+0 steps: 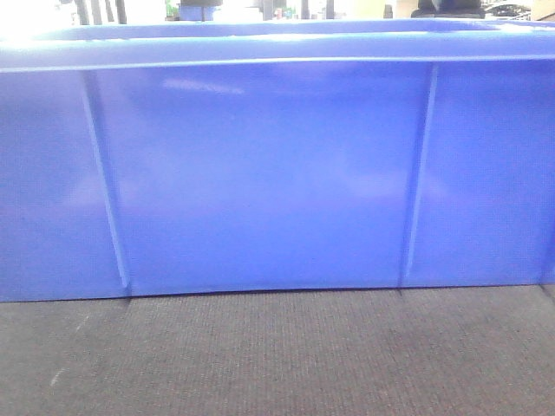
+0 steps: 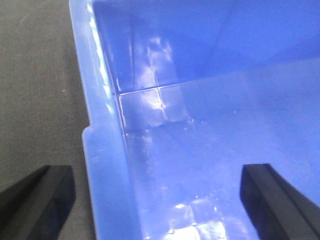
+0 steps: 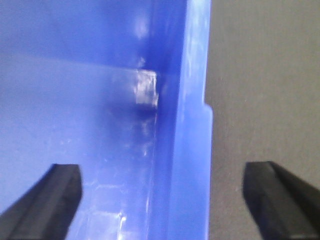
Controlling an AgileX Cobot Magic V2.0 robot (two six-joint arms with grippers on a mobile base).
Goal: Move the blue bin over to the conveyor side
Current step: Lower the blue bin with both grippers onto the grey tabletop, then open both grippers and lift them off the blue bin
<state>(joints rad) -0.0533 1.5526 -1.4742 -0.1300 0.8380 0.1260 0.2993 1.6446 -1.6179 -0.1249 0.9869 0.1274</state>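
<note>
Blue bin (image 1: 260,173) on conveyor (image 1: 277,355); both end effectors (image 2: 157,195) (image 3: 162,195) wide apart, straddling rims.

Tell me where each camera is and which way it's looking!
Front view: sits low, looking straight at the blue bin's outer wall on the grey conveyor; no robot parts show.
Left wrist view: looks down over the bin's rim; the left tool is open, one finger outside, one inside.
Right wrist view: looks down over the opposite rim; the right tool is open, straddling it too.
All views share the bin and the belt.
</note>
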